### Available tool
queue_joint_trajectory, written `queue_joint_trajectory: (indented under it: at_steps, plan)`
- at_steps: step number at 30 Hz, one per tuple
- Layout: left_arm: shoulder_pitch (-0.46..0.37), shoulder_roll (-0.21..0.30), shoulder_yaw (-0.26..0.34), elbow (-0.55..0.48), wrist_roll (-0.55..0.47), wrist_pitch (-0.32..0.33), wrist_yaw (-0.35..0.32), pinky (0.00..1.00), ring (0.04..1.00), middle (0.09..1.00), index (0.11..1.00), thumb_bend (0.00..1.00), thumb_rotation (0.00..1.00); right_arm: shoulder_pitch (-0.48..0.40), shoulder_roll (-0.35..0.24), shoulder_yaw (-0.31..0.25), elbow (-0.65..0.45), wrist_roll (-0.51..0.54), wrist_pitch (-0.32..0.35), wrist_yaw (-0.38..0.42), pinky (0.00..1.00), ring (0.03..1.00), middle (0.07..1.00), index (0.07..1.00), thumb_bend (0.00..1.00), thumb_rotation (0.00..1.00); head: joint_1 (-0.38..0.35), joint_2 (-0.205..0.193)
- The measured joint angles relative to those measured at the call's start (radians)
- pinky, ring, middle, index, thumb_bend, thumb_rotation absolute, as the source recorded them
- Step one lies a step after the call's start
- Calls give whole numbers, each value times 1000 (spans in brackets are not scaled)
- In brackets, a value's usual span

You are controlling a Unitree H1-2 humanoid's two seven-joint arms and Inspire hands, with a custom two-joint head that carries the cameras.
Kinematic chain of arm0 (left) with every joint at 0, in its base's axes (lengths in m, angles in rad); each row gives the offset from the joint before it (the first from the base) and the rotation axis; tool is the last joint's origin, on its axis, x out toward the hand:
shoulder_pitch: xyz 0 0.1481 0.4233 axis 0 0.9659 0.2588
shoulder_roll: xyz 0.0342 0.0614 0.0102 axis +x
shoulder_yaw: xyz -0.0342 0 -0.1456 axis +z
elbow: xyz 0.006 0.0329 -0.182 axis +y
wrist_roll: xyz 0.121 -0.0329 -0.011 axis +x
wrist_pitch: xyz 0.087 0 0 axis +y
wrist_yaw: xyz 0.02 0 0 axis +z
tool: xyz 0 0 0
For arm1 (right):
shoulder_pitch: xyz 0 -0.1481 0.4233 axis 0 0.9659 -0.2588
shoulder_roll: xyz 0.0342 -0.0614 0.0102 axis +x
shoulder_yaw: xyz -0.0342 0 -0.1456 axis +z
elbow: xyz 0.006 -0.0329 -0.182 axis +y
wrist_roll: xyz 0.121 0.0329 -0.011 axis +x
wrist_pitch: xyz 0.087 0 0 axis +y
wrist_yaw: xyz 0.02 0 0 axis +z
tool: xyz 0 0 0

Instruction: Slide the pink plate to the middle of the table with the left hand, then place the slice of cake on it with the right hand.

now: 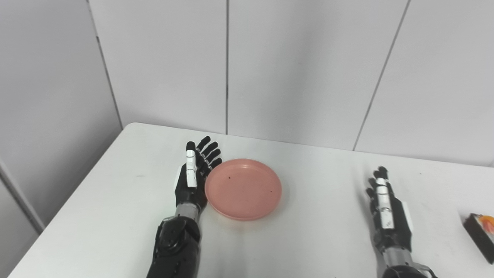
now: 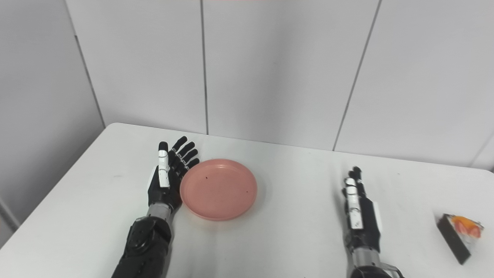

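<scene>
A: Where is the pink plate [image 1: 243, 189] now?

B: It lies flat on the white table [image 1: 115, 208], a little to the left of the middle. It is round and shallow, with a low raised rim and a smooth matte surface like plastic. Two or three tiny dark specks are on its inside.

A: And the left hand [image 1: 192, 178]?

B: It stands on its edge just beside the left rim of the plate, palm turned to the plate. The fingers [image 1: 208, 150] are straight and a little spread, and they hold nothing. The hand seems to touch the rim, but I cannot tell this for sure. Its shell is glossy black with white plates, and the wrist has a grey metal ring.

A: The other hand?

B: The right hand [image 2: 359, 214] is well apart from the plate, on the right side of the table. Its fingers are stretched out, close to each other, and empty.

A: The slice of cake [image 2: 459, 236]?

B: Near the right edge of the table, to the right of that hand. It is a dark wedge with a white and orange top.
</scene>
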Motion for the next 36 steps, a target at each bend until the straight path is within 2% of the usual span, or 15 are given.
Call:
queue_joint_trajectory:
  at_steps: [1, 3, 4, 5, 9, 12, 17, 21, 28, 31, 33, 36]
  plan:
    - [5, -6, -7, -8, 9, 2, 4, 840, 874, 859, 842, 819, 980, -1, 1, 4, 1, -12, -4, -2, 973, 947, 957, 960, 589, 878, -5, 2]
    - [13, -19, -26, -18, 22, 10, 15, 848, 879, 861, 844, 832, 967, -2, 5, 9, 2, -38, -16, -13, 963, 935, 951, 957, 609, 889, -78, 23]
    - [15, -22, -34, -19, 27, 12, 14, 854, 882, 864, 847, 835, 962, -3, 7, 9, 3, -45, -18, -20, 962, 933, 948, 957, 613, 890, -78, 23]
    - [17, -24, -43, -19, 35, 15, 13, 863, 882, 866, 850, 832, 960, -4, 13, 9, 4, -50, -18, -25, 963, 933, 948, 959, 611, 896, -116, 31]
    - [18, -29, -71, -13, 50, 14, 0, 872, 881, 871, 858, 807, 967, -9, 32, 17, 10, -77, -19, -44, 961, 935, 949, 965, 603, 924, -157, 37]
    - [17, -31, -92, -4, 66, -4, -7, 847, 873, 869, 857, 795, 952, -12, 44, 27, 11, -96, -19, -50, 960, 929, 948, 966, 624, 926, -222, 51]
    - [14, -39, -123, 14, 98, -17, -13, 879, 890, 890, 876, 776, 972, -26, 70, 34, 29, -103, -19, -59, 972, 937, 959, 974, 621, 912, -246, 63]
    - [19, -41, -152, 13, 106, -17, -42, 898, 913, 916, 898, 756, 979, -30, 71, 36, 34, -102, -19, -59, 965, 937, 962, 976, 622, 896, -259, 68]
    - [21, -52, -165, 16, 137, -24, -44, 889, 906, 906, 893, 747, 978, -30, 65, 32, 35, -110, -28, -63, 944, 931, 934, 949, 594, 835, -267, 57]
    - [19, -63, -165, 30, 157, -48, -25, 889, 905, 903, 892, 739, 991, -30, 47, 27, 35, -124, -39, -70, 958, 931, 927, 928, 628, 782, -270, 52]
    - [13, -72, -166, 45, 168, -61, -18, 887, 902, 900, 887, 735, 990, -31, 29, 20, 30, -156, -41, -90, 942, 939, 936, 940, 574, 792, -278, 43]
    - [-1, -83, -167, 71, 170, -80, -14, 895, 909, 907, 892, 730, 999, -36, -38, 19, -14, -223, -43, -98, 926, 943, 939, 942, 522, 722, -284, 31]
